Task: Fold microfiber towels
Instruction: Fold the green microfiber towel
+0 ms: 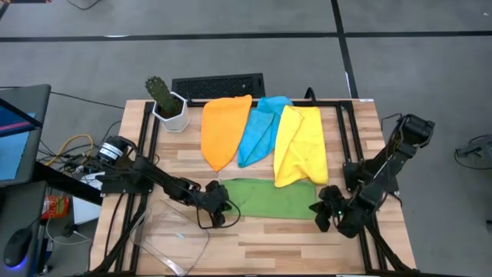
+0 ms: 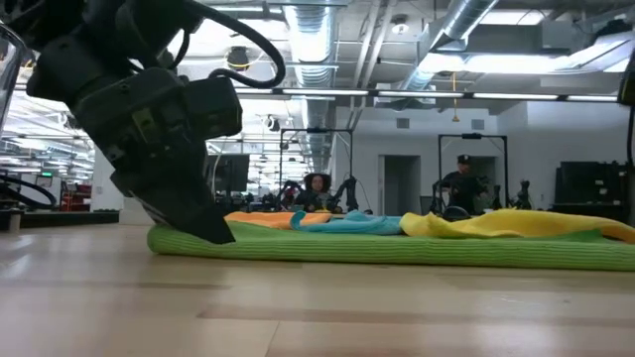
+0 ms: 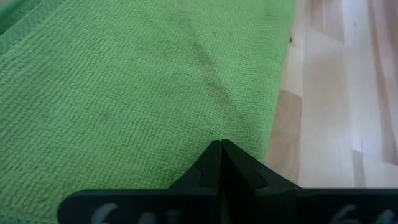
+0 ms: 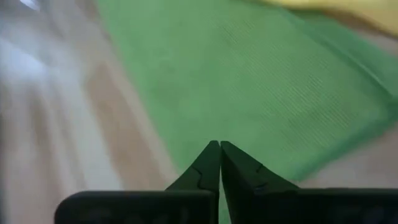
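The green microfiber towel lies flat as a long folded strip on the near part of the light wooden desk. Its long axis runs from left to right across the desk, from one arm to the other. The orange towel, the light blue towel and the yellow towel lie behind it in a loose row, each with its long side going away from the arms; the yellow one touches or overlaps the far edge of the green strip near its right end.

The left gripper sits at the left short end of the green towel, its jaws clenched, and in the left wrist view the tips come together just over the cloth near its edge. The right gripper is at the right short end, jaws also closed. I cannot tell if either one really pinches cloth between the tips.

The risk I see: if only one layer, or nothing, is caught, the strip can open or slide when the ends are lifted, and the fold will be uneven. If the right end rises, it may also drag the yellow towel with it, because they lie against each other
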